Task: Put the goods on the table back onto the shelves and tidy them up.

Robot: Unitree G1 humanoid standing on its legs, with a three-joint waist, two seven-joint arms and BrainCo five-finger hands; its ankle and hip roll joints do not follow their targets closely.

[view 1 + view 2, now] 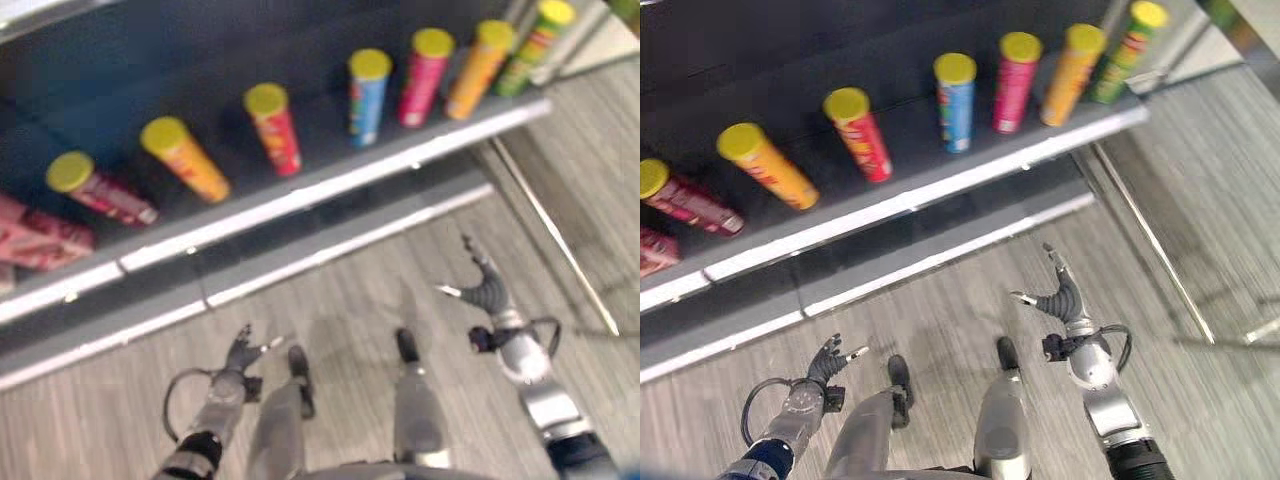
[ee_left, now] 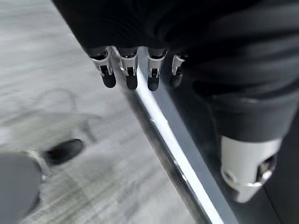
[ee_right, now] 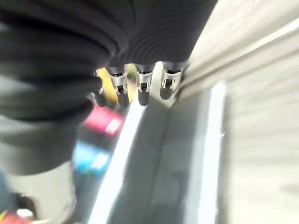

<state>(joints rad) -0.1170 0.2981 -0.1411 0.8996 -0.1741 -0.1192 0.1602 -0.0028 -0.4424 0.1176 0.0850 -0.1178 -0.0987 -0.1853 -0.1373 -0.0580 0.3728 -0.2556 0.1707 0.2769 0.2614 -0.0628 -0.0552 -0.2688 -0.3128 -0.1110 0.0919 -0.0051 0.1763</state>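
The goods we see are tall round cans (image 1: 956, 100) with yellow lids, and they are on the shelf (image 1: 920, 200), not in our hands. They stand in a row along it, from a dark red can (image 1: 690, 203) far left to a green can (image 1: 1127, 45) far right. The left ones look tipped over more than the right ones, but the view from above may fool us. A pink packet (image 1: 40, 240) lies at the left end.

Our left hand (image 1: 826, 362) hangs low over the floor (image 1: 1200, 180), fingers loose, holding nothing. Our right hand (image 1: 1060, 295) is up a bit higher, fingers spread, holding nothing too.

We think the next job is to go find the table. When we bring a can, we should hold it round the middle and set it down flat in a gap.

The cans look smooth and slippery. The shelf is dark with a shiny silver edge. The floor is grey with thin stripes, like wood.
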